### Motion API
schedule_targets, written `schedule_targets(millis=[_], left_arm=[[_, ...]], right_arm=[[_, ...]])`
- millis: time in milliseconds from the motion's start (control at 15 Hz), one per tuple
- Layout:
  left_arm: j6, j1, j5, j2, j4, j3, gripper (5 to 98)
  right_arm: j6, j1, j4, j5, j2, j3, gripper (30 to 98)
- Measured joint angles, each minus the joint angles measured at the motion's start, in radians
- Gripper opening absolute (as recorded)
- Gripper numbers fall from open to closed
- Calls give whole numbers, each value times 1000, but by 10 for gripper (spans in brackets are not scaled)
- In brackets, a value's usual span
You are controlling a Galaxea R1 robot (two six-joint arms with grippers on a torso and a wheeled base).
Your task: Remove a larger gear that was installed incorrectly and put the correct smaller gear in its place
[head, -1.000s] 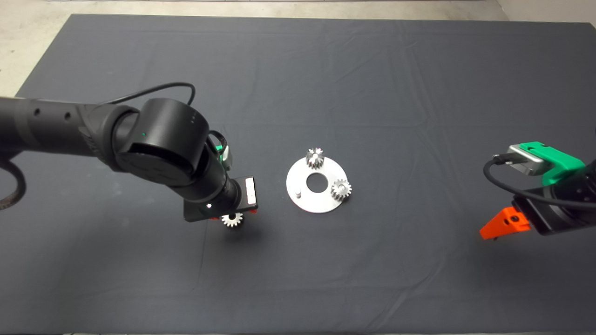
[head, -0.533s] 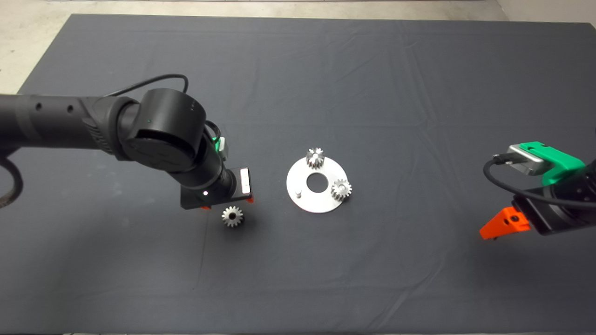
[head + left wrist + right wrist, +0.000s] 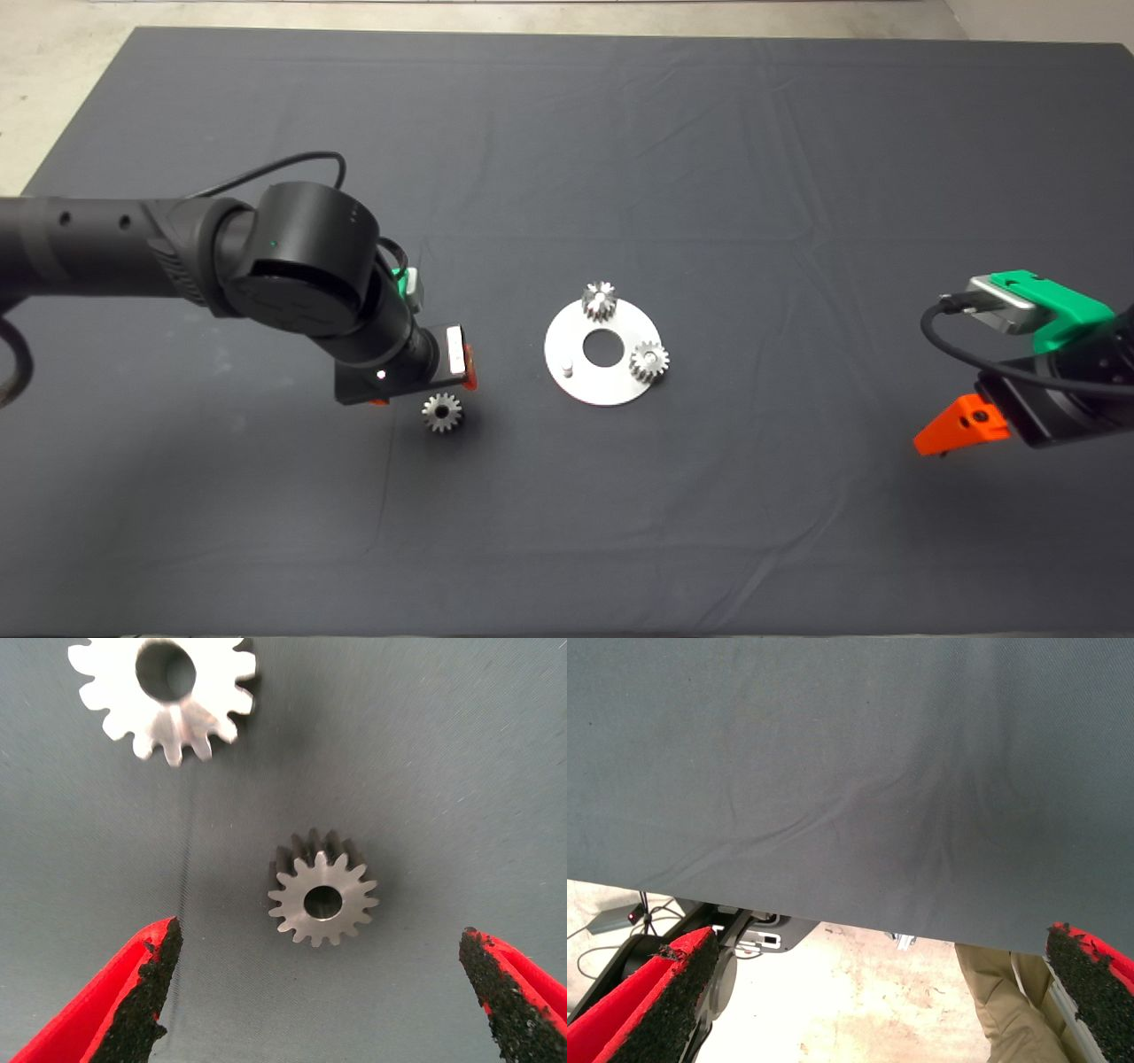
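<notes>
Toward the mat's left edge, hovering with left gripper (image 3: 319, 943) spread over the loose smaller gear (image 3: 323, 901); next, pinch it. Right gripper (image 3: 873, 1001) idle at the right edge, spread too.

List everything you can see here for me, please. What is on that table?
mat: one, dark grey, covers the table
plate: one, silver, round with a centre hole, mid-mat
mounted gears: two, grey, at the plate's rim
pin: one, silver, bare, on the plate
smaller gear: one, darker grey, flat on the mat ahead of the left gripper's fingers
larger gear: one, whitish silver, on the mat beyond it
person's leg: one, khaki, past the mat's edge
left gripper: red fingers, open, over the mat left of the plate
right gripper: red fingers, open, parked at the mat's right edge
</notes>
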Motion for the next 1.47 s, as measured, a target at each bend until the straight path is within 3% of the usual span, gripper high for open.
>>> schedule_targets(millis=[533,1467], left_arm=[[-3,71,-1,4,47,-13,793],[23,109,-1,37,106,-77,793]], right_arm=[[0,5,1,0,0,0,977],[0,10,4,0,0,0,977]])
